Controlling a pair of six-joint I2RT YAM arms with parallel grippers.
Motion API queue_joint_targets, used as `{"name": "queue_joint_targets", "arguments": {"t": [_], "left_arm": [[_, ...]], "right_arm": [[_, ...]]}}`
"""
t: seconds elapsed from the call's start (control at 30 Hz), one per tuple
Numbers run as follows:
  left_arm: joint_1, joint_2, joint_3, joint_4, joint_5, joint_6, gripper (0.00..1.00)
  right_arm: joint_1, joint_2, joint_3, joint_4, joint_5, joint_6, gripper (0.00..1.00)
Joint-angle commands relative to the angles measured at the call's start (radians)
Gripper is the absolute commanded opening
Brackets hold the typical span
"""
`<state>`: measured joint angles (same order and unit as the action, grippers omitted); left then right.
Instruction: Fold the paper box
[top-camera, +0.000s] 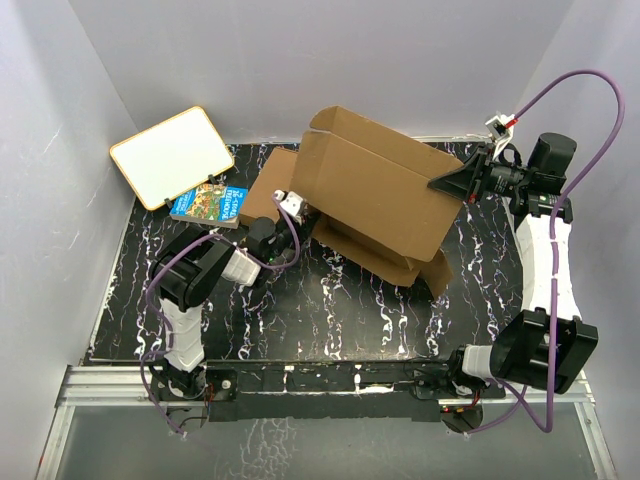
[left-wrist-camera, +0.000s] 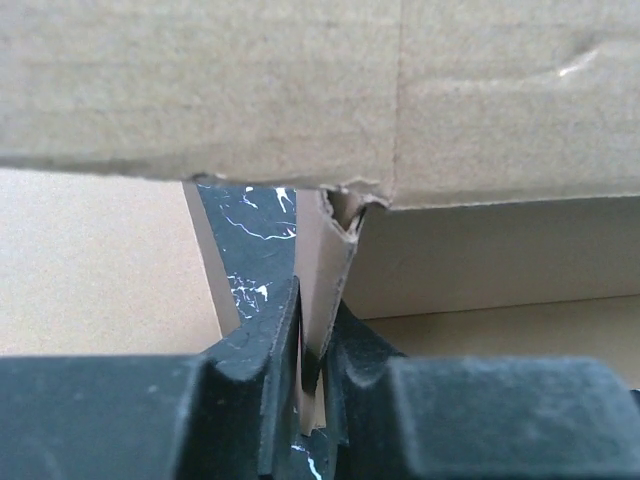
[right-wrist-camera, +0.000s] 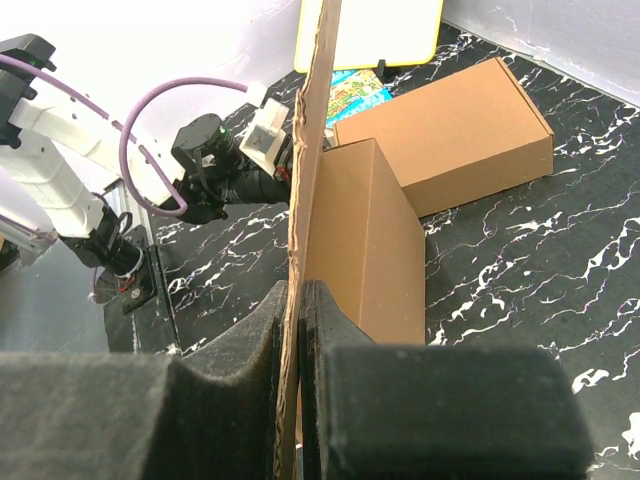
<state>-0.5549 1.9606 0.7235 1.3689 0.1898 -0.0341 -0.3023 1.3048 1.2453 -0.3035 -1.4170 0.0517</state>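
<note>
Mid-fold: my left gripper (left-wrist-camera: 312, 345) pinches a thin flap (left-wrist-camera: 325, 270) of the paper box (top-camera: 375, 190); my right gripper (right-wrist-camera: 297, 320) clamps the raised panel (right-wrist-camera: 312, 150) edge-on; next, I'd swing that panel over.

Table (top-camera: 330, 320): book (top-camera: 208, 204), flat box (top-camera: 268, 195), perhaps whiteboard (top-camera: 172, 155)

The paper box (top-camera: 375, 195) is matt brown cardboard.

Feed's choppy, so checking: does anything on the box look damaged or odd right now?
Yes. The flap pinched in the left end effector is torn and crumpled at its top corner, where it joins the rest of the box.
</note>
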Motion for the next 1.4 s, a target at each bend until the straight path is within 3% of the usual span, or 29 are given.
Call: {"name": "queue_joint_targets", "arguments": {"t": [0.0, 0.07, 0.2, 0.37, 0.5, 0.67, 0.83, 0.97, 1.1, 1.2, 1.37], "left_arm": [[-0.004, -0.004, 0.028, 0.047, 0.003, 0.002, 0.07], [-0.004, -0.028, 0.021, 0.026, 0.02, -0.014, 0.0], [-0.005, -0.134, 0.014, -0.116, 0.061, -0.077, 0.0], [-0.004, -0.322, 0.025, -0.507, 0.128, -0.153, 0.0], [-0.004, -0.483, 0.039, -0.929, 0.124, -0.167, 0.0], [-0.004, -0.619, 0.106, -1.394, 0.119, -0.18, 0.0], [-0.006, -0.618, 0.202, -1.719, 0.063, -0.224, 0.0], [-0.006, -0.554, 0.299, -1.897, 0.018, -0.238, 0.0], [-0.011, -0.492, 0.372, -2.008, -0.023, -0.233, 0.0], [-0.028, -0.46, 0.382, -2.026, -0.061, -0.237, 0.0], [-0.051, -0.396, 0.375, -2.037, -0.117, -0.244, 0.04]], "right_arm": [[-0.001, -0.001, 0.009, 0.048, -0.026, -0.014, 0.08], [-0.001, -0.003, 0.016, 0.046, -0.015, -0.02, 0.08], [-0.003, -0.012, 0.062, 0.046, 0.016, -0.023, 0.08], [-0.003, -0.009, 0.151, 0.019, 0.098, -0.036, 0.08], [-0.003, 0.006, 0.174, -0.027, 0.183, -0.07, 0.08], [-0.003, 0.015, 0.06, 0.02, 0.174, -0.034, 0.08], [-0.001, -0.023, -0.201, 0.322, 0.126, 0.18, 0.08], [-0.001, -0.037, -0.393, 0.575, 0.126, 0.349, 0.08], [-0.001, -0.027, -0.489, 0.654, 0.144, 0.379, 0.08], [-0.001, -0.023, -0.56, 0.756, 0.158, 0.424, 0.08], [0.003, -0.015, -0.603, 0.779, 0.17, 0.408, 0.08]]}}
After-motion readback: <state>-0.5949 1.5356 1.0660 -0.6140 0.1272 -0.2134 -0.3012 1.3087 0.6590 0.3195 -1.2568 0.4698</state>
